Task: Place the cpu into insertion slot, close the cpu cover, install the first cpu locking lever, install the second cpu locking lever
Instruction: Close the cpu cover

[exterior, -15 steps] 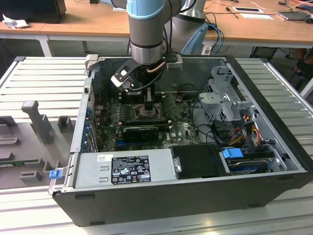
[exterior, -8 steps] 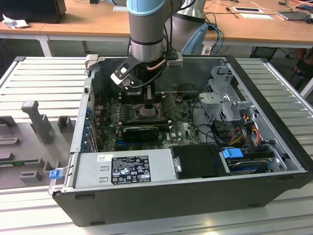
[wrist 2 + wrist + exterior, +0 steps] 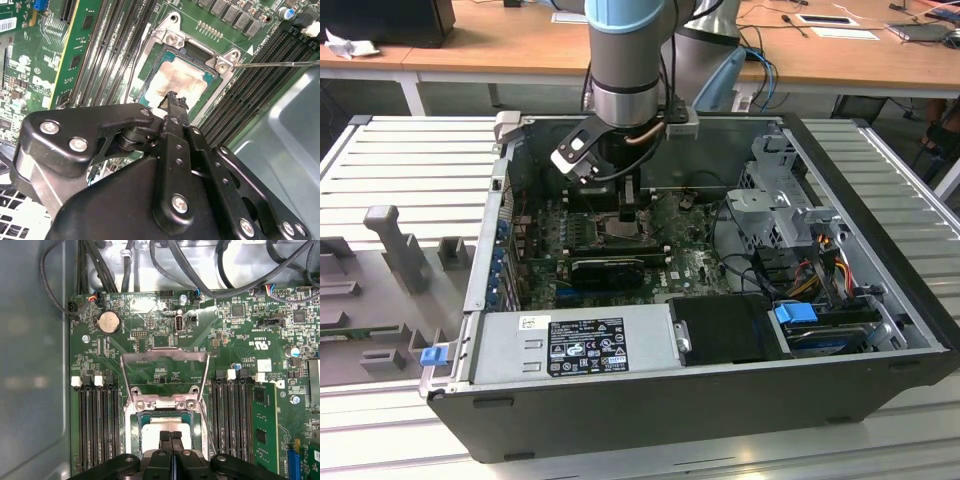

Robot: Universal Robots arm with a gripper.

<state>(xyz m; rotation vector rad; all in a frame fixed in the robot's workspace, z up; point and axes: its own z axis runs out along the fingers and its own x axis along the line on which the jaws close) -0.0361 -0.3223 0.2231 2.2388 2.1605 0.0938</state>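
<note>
**Exterior view.** The black gripper (image 3: 629, 212) reaches down into the open dark-grey computer case (image 3: 650, 400). Its tip is over the green circuit board (image 3: 695, 265). The gripper hides only a small part of the socket area beneath it.

**Second wrist view.** The small square cpu with a pale silver-grey top (image 3: 182, 77) lies seated in the black square insertion slot (image 3: 194, 50). The gripper's black linkage covers the cpu's near edge. The fingertips (image 3: 172, 97) are pressed together with nothing between them, at the cpu's top face. Whether they touch it cannot be told.

**First wrist view.** The thin grey metal cpu cover frame (image 3: 165, 356) is swung open beyond the slot, with board showing through its window. A thin wire lever (image 3: 207, 427) runs beside the slot. The cpu's near half is hidden by the gripper.
</note>
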